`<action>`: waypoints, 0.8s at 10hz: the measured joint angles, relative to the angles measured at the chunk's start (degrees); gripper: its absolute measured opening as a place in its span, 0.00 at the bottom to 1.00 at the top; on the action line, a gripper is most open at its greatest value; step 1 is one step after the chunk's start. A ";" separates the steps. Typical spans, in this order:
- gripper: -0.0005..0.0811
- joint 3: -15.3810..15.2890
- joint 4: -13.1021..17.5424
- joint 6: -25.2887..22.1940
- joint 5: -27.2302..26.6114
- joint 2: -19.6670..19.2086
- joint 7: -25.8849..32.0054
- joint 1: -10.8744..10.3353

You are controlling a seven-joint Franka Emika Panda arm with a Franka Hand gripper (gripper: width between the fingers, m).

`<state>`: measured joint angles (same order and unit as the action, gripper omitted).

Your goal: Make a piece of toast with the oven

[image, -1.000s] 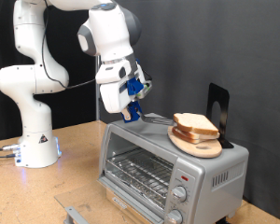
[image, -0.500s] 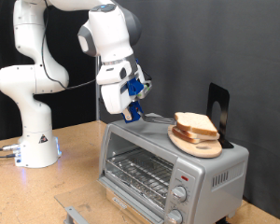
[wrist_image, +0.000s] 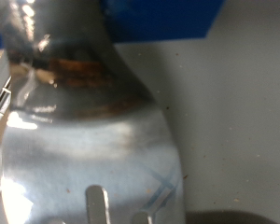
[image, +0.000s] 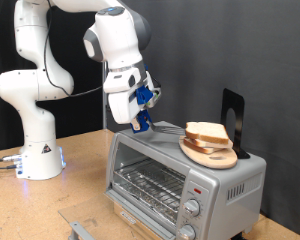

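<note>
Here, two bread slices (image: 209, 133) sit atop one oven (image: 180, 176).

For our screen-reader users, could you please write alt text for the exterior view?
A white robot arm's gripper holds a metal spatula over the top of a silver toaster oven, whose glass door is open. Bread slices rest on a round wooden board on the oven's top.
</note>
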<state>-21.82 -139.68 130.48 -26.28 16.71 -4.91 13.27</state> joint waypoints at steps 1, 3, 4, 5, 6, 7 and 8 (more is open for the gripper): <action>0.56 0.00 -0.11 0.00 -0.27 0.17 0.09 -0.04; 0.56 0.11 -0.16 0.00 -1.57 0.55 1.31 -0.04; 0.56 0.23 -0.20 0.00 -2.37 0.88 2.05 -0.03; 0.56 0.35 -0.24 0.00 -3.24 1.36 2.96 -0.03; 0.56 0.52 -0.32 -0.12 -3.83 1.90 3.76 -0.03; 0.56 0.66 -0.37 -0.39 -4.05 2.41 4.02 -0.03; 0.56 0.72 -0.45 -0.65 -4.07 2.88 4.03 -0.02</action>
<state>-21.10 -140.12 129.83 -30.35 19.58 -0.88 13.25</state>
